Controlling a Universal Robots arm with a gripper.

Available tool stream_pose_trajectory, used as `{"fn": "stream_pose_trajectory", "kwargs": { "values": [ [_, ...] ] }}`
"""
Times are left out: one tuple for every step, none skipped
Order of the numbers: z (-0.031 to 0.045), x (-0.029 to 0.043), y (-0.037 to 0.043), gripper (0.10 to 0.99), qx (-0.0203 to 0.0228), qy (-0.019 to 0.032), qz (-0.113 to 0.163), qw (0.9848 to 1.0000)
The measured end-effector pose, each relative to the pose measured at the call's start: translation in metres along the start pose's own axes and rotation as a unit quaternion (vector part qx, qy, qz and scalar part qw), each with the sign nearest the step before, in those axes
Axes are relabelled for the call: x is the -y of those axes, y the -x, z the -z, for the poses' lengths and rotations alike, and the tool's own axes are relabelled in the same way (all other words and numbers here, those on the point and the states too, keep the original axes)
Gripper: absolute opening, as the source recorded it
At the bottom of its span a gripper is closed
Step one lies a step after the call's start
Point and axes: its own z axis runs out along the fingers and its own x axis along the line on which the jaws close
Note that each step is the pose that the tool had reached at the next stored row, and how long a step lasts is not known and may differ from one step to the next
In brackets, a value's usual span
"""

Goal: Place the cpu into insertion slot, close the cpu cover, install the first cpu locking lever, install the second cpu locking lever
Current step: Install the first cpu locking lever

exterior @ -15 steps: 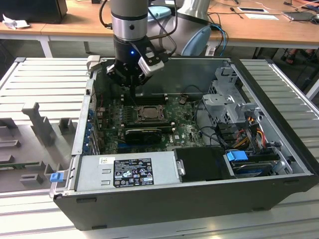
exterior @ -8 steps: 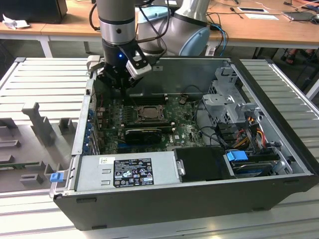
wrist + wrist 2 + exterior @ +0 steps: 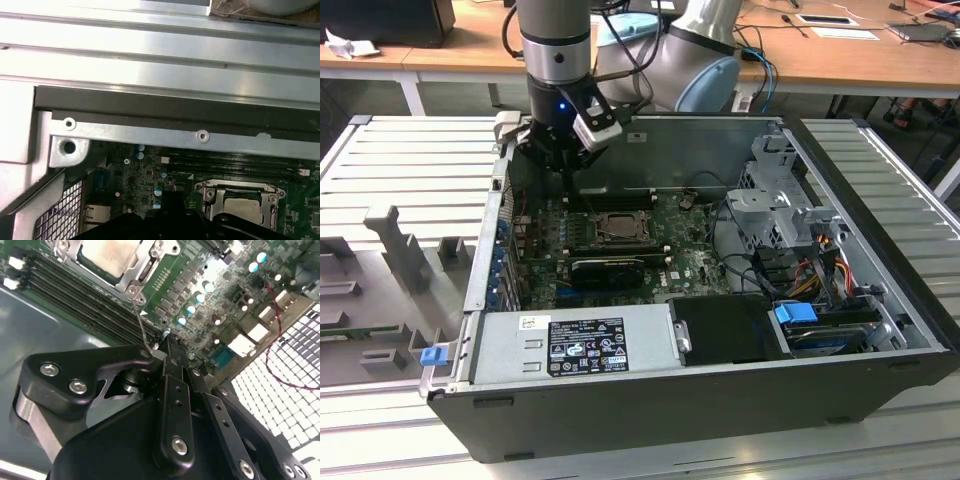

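Locking lever (image 3: 141,322) upright by pincer (image 3: 158,353)

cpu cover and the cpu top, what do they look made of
The cpu cover looks like stamped sheet metal, silvery with bright glints on its edges. The cpu top looks like dull pale metal with a soft, even sheen; the alloy can't be told.

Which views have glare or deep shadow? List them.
First wrist view: strong glare on the ribbed metal table. Second wrist view: vent grille blown white, end effector dark. Exterior view: even light, motherboard shaded inside the case.
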Motion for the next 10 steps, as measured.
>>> {"fn": "stream_pose_trajectory", "kwargs": {
  "values": [
    [0.0, 0.0001, 0.0032, 0.106, 0.0, 0.0, 0.0, 1.0],
    [0.0, 0.0004, 0.0062, 0.106, 0.0, 0.0, 0.0, 1.0],
    [0.0, 0.0004, 0.0068, 0.106, 0.0, -0.0001, 0.0, 1.0],
    [0.0, 0.0005, 0.0073, 0.106, 0.0, -0.0001, 0.0, 1.0],
    [0.0, 0.0005, 0.0078, 0.106, 0.0, 0.0, 0.0, 1.0],
    [-0.0001, 0.0005, 0.0086, 0.106, 0.0001, 0.0, 0.0, 1.0],
    [-0.0002, 0.0007, 0.0105, 0.106, 0.0001, 0.0, 0.0, 1.0],
    [-0.0001, 0.0008, 0.0115, 0.106, 0.0, -0.0001, 0.0, 1.0],
    [-0.0001, 0.0009, 0.0127, 0.106, 0.0, -0.0001, 0.0, 1.0],
    [-0.0001, 0.0011, 0.014, 0.106, 0.0, -0.0001, 0.0, 1.0]
  ]
}}
